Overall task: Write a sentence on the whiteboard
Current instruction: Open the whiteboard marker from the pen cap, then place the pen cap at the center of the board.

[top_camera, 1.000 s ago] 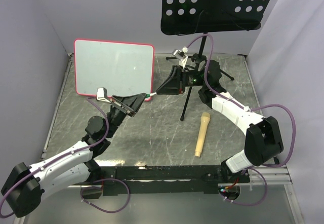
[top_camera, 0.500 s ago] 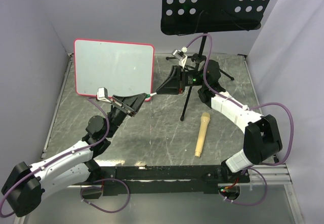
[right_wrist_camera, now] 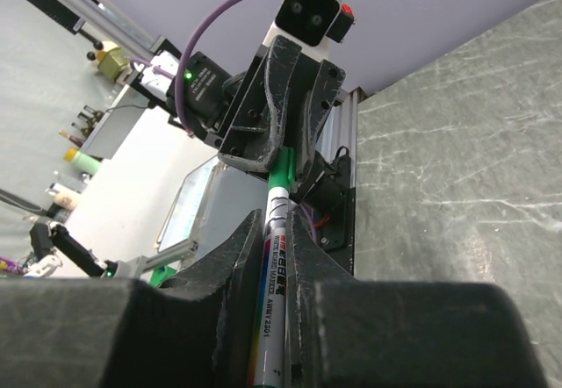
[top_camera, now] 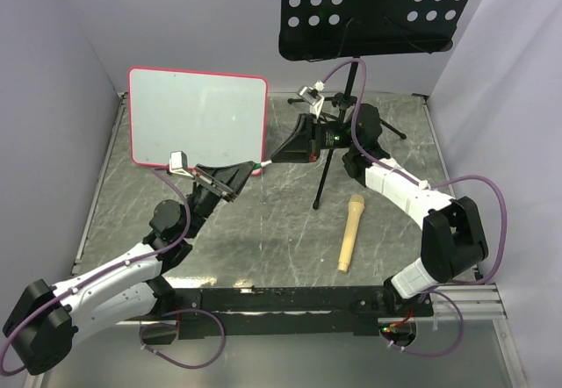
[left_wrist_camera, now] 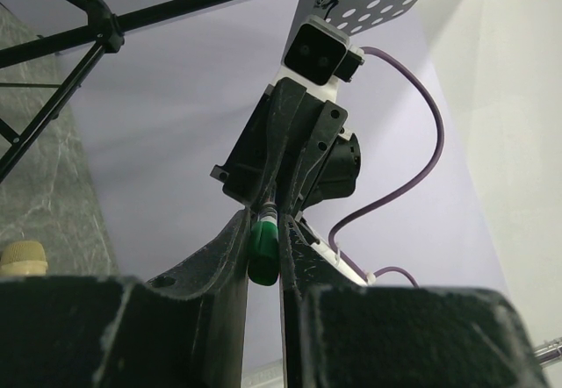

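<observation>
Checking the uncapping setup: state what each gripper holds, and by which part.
Both hold one marker: the right gripper clamps its white barrel, and the left gripper clamps its green end.

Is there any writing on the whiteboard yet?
No, the whiteboard is plain white inside its pink frame, with no words on it.

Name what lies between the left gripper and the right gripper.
A green-capped marker bridges the gap: the left gripper clamps its cap end, the right gripper its barrel, seen in both wrist views.
</observation>
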